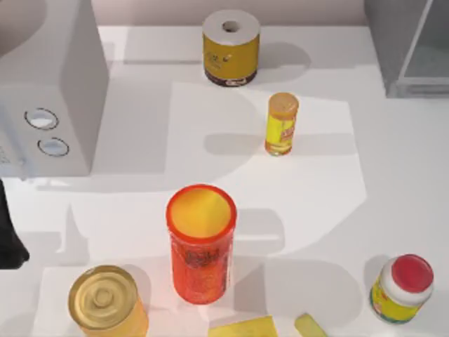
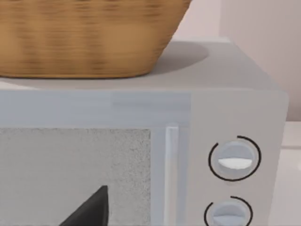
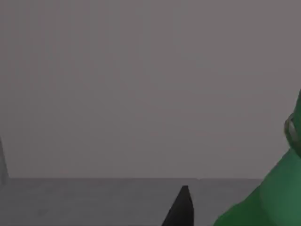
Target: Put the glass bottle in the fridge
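Green glass bottle (image 3: pixel 268 197) cut off beside right tool's fingertip (image 3: pixel 181 209); grip state unclear.

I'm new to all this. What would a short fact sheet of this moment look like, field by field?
Glass bottle: green, close beside the right gripper's fingertip in the right wrist view; grip cannot be told
Behind the bottle: plain grey surfaces
Fridge: grey cabinet at the table's far right corner
Left arm: dark shape at the table's left edge, facing the white box with two dials
On the white box: a wicker basket
Table items: yellow cylinder with orange lid, tall orange cup
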